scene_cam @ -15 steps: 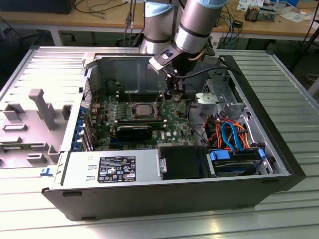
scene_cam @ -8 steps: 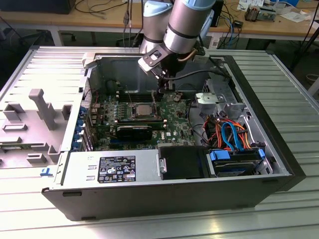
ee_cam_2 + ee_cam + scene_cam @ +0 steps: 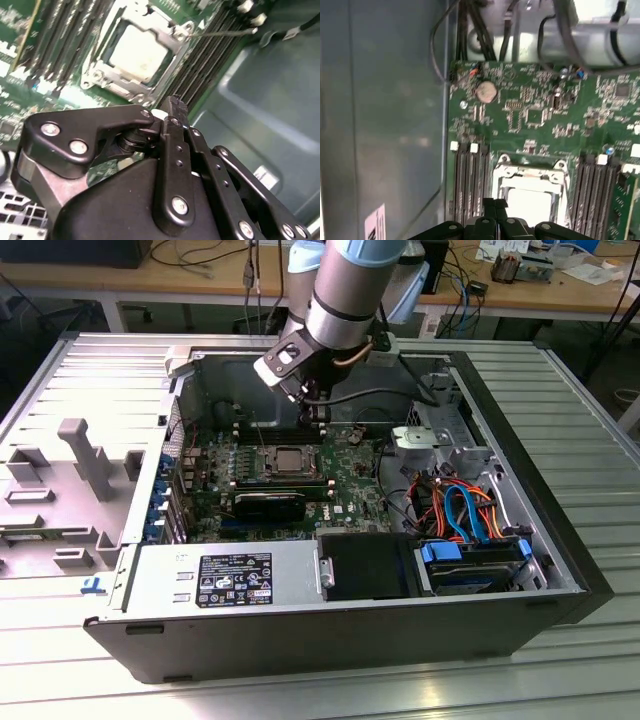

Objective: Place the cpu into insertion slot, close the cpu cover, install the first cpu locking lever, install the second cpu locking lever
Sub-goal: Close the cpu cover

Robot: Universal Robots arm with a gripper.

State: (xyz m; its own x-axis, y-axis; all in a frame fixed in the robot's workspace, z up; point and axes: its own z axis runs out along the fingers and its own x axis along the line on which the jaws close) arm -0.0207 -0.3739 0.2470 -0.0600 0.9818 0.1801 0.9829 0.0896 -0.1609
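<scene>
One gripper (image 3: 174, 106) works inside the open computer case (image 3: 300, 640). Its jaws are pressed together with nothing between them, a posture judged to suit pushing or hooking a small part rather than carrying one. The tips stand just beside the insertion slot (image 3: 97, 79), over the edge of the neighbouring memory slots (image 3: 200, 65). Contact with the board cannot be confirmed.

The cpu (image 3: 136, 52) lies flat inside the insertion slot. It is a small square chip with a dull, pale grey metal top, faintly marked near the middle. The cpu cover (image 3: 530, 173), a thin silver frame, lies down over it. The chip's top shows through the large square opening, and the frame appears to bear on the chip's edges. From one corner of the slot a thin metal rod (image 3: 225, 32), judged to be a locking lever, runs out across the memory slots. Whether it is latched cannot be told.

The green motherboard (image 3: 530, 100) surrounds the slot, with memory slots on both sides. In the exterior view the case lies on its side with one side open, so the board faces up and the arm (image 3: 345, 300) can reach it from above. A grey power supply (image 3: 220, 578) sits along the case's near edge. The case rests on a ribbed metal counter (image 3: 570, 400), with a grey panel (image 3: 60, 490) lying at the exterior view's left.
</scene>
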